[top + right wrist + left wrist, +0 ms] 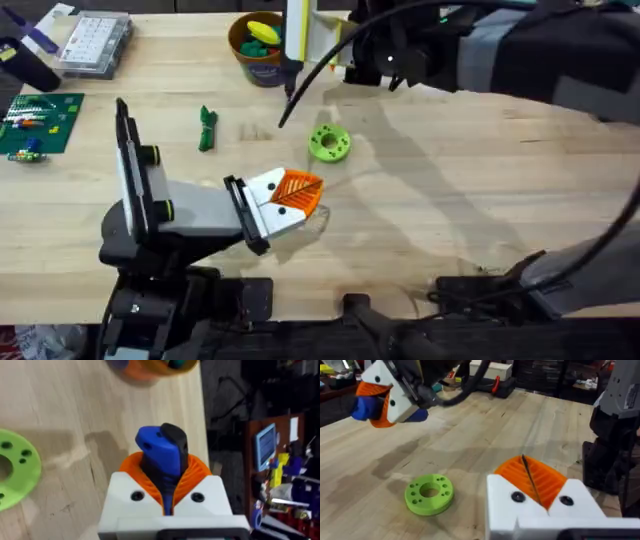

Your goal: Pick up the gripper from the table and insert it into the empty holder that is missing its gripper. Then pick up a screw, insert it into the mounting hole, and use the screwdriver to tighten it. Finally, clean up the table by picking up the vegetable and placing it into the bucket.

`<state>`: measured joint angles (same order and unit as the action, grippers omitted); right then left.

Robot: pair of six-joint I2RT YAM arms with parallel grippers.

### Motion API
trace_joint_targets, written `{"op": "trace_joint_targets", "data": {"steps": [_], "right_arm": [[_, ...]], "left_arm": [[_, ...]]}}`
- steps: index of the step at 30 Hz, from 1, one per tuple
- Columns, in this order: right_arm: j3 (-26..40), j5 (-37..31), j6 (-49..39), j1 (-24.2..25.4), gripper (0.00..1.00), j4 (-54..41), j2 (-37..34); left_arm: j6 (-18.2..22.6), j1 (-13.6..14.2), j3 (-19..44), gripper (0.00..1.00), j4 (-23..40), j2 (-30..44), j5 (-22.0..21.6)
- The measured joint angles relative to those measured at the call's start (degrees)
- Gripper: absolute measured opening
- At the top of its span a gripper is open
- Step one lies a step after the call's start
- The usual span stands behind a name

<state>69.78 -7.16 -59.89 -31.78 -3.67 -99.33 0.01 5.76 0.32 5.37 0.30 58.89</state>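
The pale grey holder (190,205) lies at the lower left, ending in a black bracket (245,215). The gripper (292,192), white with an orange ribbed tip, sits in it beside its twin. These are my left gripper (534,477), its two pads pressed together. Each white base shows a dark round spot; screw or hole, I cannot tell. My right gripper (165,467) is shut on the blue screwdriver (160,452) and hangs above the table's back (382,397). The dark green vegetable (207,128) lies on the wood left of centre. The orange bucket (258,50) stands at the back.
A lime-green ring (329,143) lies just beyond the holder's tip (429,494). A clear parts box (95,42) and a green circuit board (35,122) sit at the far left. The right arm (500,50) spans the back right. Yellow and green items are in the bucket.
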Motion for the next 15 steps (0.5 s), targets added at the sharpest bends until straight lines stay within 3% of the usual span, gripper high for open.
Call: {"op": "trace_joint_targets", "data": {"steps": [15], "right_arm": [[0.0, -0.8, -0.6, 2.4, 0.046, -2.2, -8.2]], "left_arm": [[0.0, 0.0, 0.0, 0.014, 0.0, 0.0, 0.0]]}}
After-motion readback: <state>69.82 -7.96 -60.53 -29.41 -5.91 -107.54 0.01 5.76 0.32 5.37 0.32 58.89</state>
